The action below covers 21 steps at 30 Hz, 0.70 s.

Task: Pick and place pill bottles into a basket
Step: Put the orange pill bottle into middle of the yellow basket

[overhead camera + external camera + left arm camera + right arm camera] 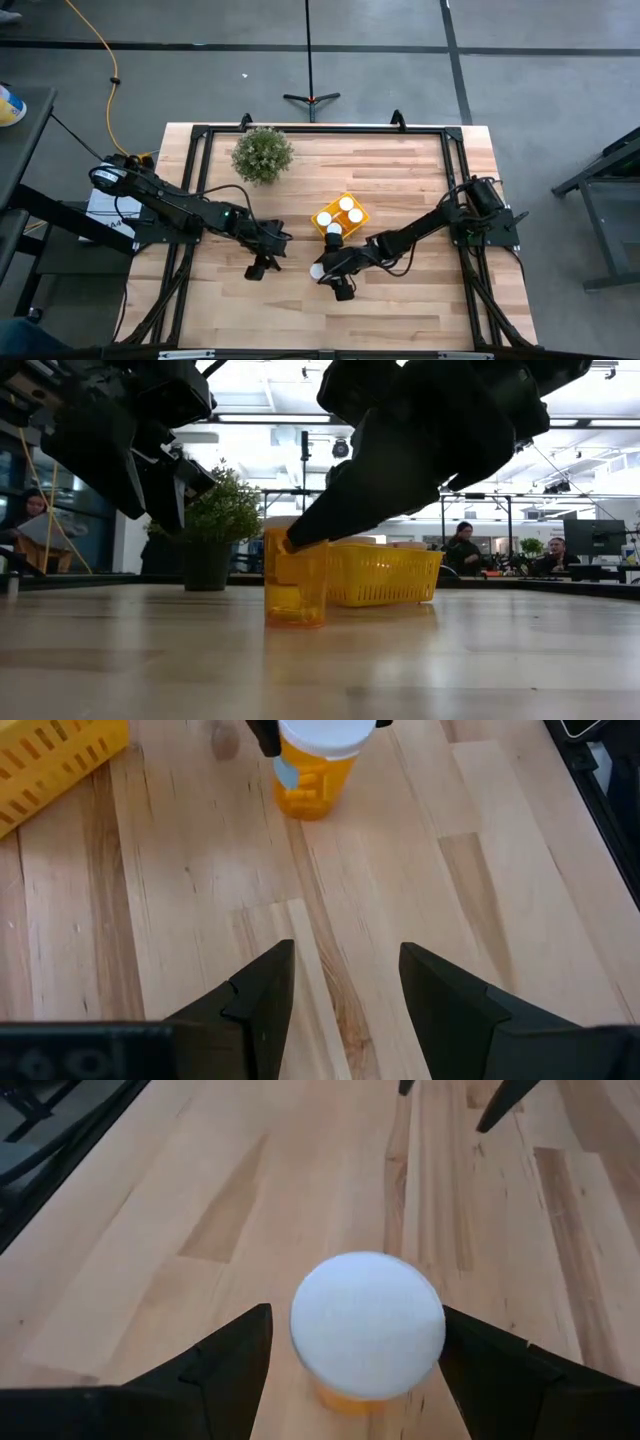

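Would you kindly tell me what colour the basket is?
The basket is bright yellow, clearest in the low view.

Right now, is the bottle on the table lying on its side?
No, the pill bottle stands upright on the table, white cap on top.

bottle [317, 270] before basket [340, 217], plant [262, 154] behind

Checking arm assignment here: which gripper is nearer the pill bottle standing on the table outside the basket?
Right. The right gripper straddles the pill bottle, open fingers either side of its cap. The left gripper is empty, farther back across bare table.
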Available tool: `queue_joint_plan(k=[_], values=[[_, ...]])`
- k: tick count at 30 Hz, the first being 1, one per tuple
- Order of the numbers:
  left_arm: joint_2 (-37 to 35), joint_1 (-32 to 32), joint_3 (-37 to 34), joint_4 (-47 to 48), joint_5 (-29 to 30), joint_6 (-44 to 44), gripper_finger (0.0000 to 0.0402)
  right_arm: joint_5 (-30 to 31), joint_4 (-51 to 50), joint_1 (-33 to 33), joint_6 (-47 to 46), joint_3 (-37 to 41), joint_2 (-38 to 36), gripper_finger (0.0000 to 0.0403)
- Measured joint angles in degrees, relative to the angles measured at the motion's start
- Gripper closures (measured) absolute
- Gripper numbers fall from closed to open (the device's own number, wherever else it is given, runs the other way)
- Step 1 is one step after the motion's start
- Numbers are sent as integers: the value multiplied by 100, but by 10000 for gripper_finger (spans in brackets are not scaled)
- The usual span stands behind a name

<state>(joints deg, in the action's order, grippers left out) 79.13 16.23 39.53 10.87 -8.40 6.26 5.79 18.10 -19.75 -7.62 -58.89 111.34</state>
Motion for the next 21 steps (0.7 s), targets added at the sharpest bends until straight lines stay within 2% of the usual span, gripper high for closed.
queue_joint_plan(k=[21], values=[[0,0,0,0,4,2,186,126,429,26,-137,2,313,150]])
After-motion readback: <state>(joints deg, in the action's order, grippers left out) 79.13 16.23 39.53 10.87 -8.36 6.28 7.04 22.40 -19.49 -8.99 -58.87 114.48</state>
